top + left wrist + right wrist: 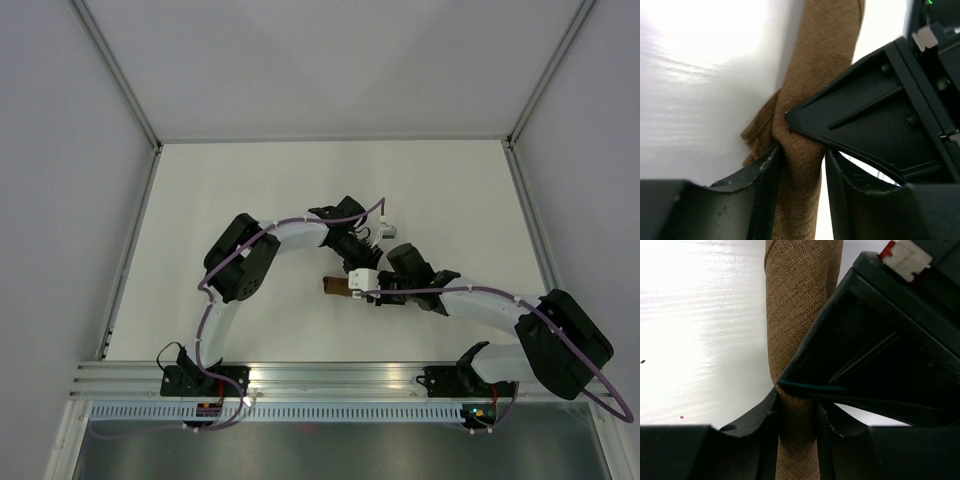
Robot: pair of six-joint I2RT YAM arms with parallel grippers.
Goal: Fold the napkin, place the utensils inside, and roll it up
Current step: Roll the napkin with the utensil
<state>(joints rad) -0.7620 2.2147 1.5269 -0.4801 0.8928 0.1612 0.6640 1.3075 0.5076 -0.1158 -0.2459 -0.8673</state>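
At the middle of the table [250,190], the rolled napkin [335,287] is clamped by both the left gripper [801,161] and the right gripper [796,407], their fingers pressing its sides, just beside each other.

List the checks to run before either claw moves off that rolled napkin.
1. napkin rolled into a tube: ok.
2. left claw pressing the roll from both sides: ok.
3. right claw pressing the roll from both sides: ok.
4. knife inside the roll: cannot tell, none shows.
5. loose flap beside the left claw tucked in: not ok, it sticks out sideways.
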